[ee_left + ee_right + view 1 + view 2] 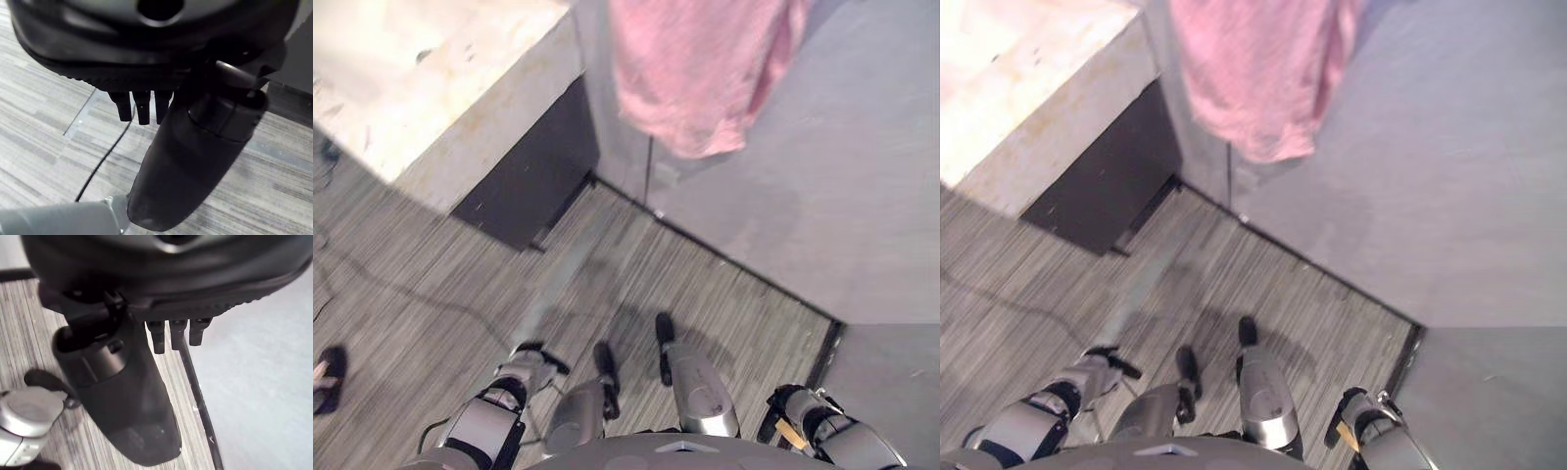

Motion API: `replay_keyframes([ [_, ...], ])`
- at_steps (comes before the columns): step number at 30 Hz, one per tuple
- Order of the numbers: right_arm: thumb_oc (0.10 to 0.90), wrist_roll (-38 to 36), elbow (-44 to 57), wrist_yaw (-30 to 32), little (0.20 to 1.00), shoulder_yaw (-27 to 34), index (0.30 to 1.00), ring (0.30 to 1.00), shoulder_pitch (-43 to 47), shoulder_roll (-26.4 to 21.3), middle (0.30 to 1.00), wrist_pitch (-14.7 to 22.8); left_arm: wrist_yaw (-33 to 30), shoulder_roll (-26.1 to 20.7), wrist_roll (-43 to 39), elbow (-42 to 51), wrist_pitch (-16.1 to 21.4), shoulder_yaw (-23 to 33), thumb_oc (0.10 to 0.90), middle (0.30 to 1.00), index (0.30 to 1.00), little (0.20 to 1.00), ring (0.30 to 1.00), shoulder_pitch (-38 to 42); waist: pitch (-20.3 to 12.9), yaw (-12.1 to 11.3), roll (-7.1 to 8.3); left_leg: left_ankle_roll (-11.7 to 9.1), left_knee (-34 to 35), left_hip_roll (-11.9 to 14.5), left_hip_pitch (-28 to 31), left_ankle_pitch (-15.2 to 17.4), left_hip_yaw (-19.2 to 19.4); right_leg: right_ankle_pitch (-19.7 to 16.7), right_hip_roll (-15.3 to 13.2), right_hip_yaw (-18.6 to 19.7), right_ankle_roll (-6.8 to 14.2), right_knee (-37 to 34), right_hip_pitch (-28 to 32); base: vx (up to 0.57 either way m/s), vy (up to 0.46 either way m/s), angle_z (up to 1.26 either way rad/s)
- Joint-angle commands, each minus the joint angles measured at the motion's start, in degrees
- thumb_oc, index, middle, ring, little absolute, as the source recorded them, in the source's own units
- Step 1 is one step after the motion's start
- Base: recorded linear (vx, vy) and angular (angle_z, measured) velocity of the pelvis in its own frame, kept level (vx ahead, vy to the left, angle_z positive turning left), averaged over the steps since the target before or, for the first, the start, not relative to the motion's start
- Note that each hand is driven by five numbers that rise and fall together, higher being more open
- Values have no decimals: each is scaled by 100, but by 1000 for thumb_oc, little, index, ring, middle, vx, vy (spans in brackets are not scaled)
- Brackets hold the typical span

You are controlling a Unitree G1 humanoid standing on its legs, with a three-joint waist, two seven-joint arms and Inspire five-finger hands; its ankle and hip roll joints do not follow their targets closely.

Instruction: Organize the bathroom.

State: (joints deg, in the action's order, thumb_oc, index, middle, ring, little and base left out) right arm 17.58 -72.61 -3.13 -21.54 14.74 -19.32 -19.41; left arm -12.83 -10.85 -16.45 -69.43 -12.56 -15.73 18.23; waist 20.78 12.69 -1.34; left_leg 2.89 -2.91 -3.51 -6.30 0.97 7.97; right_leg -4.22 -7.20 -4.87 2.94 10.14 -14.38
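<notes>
A pink cloth towel (700,73) hangs at the top centre of the head view, against a grey wall (862,176), beside a pale stone counter (421,78) at upper left. Left hand (161,98) and right hand (146,328) hang relaxed, fingers straight, grasping nothing, over the grey striped floor (460,284).

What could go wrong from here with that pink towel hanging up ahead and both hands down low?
The pink towel hangs against the grey wall, well above both hands; a reach from here could fall short or snag only its lower edge, dragging it down. The counter juts out close beside it, so the left hand might clip its corner when rising. The right hand hangs empty.
</notes>
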Motion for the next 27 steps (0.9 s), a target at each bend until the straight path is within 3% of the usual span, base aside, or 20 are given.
replay_keyframes([
  [1,800,238,169,136,900,-330,900,900,71,-209,900,46,-303,-368,-201,-242,-131,181,800,900,900,900,900,-122,-6,80,20,-146,-229,101,428,590,472,-369,407,678,655,-864,-78,-338,36,-53],
  [2,800,256,248,69,900,-267,900,900,-14,-245,900,43,-348,-410,-129,-135,-226,151,800,900,900,900,900,-178,46,149,-112,-82,-135,215,423,569,401,-189,418,1168,696,-364,-212,-285,-31,-30],
  [4,800,249,225,-21,900,-230,900,900,-60,-234,900,6,-346,-464,-27,-65,-340,106,800,900,900,900,900,-195,34,211,-192,-33,-231,300,356,564,248,87,478,1403,681,96,-238,-233,-83,36],
  [6,800,476,73,-82,900,-141,900,900,-59,-160,900,-11,-359,-495,-91,-10,-471,90,800,900,900,900,900,-280,-129,147,-343,-12,-208,355,223,341,118,586,596,1099,563,514,-29,-202,-72,104],
  [9,800,607,46,-14,900,-182,900,900,50,-100,900,-56,-491,-470,-351,19,-425,81,800,900,900,900,900,-289,-187,30,-309,-56,-195,266,84,252,249,506,648,958,484,139,181,-133,-54,68],
  [14,800,295,142,157,900,-221,900,900,104,-178,900,-239,-462,-387,-366,79,-384,103,800,900,900,900,900,-279,-220,81,-367,-55,-322,209,69,267,148,483,711,905,322,-35,295,-98,-51,15],
  [16,800,266,165,246,900,-234,900,900,106,-207,900,-259,-457,-348,-379,61,-270,142,800,900,900,900,900,-304,-221,97,-339,-78,-576,168,18,343,61,472,719,909,283,-21,318,-120,18,28],
  [21,800,51,192,484,900,-211,900,900,12,-332,900,-9,-488,-320,-307,50,-2,183,800,900,900,900,900,-328,-151,167,-112,-208,-1263,513,-95,572,-190,549,666,983,166,142,341,-137,103,27],
  [22,800,-182,203,563,900,-303,900,900,60,-349,900,8,-517,-315,-267,25,58,205,800,900,900,900,900,-278,-177,180,-20,-381,-1381,869,-160,284,-555,508,739,1228,107,77,342,-205,320,14],
  [23,800,-304,213,587,900,-359,900,900,125,-363,900,-6,-522,-316,-224,21,76,206,800,900,900,900,900,-227,-176,171,-4,-449,-1480,997,-249,74,-764,477,774,1404,78,23,342,-179,291,15],
  [27,800,-468,237,623,900,-488,900,900,366,-393,900,-67,-580,-301,-299,52,123,95,800,900,900,900,900,-125,-117,160,-16,-450,-1875,989,-438,30,-1020,471,735,1666,82,61,228,-137,294,6],
])
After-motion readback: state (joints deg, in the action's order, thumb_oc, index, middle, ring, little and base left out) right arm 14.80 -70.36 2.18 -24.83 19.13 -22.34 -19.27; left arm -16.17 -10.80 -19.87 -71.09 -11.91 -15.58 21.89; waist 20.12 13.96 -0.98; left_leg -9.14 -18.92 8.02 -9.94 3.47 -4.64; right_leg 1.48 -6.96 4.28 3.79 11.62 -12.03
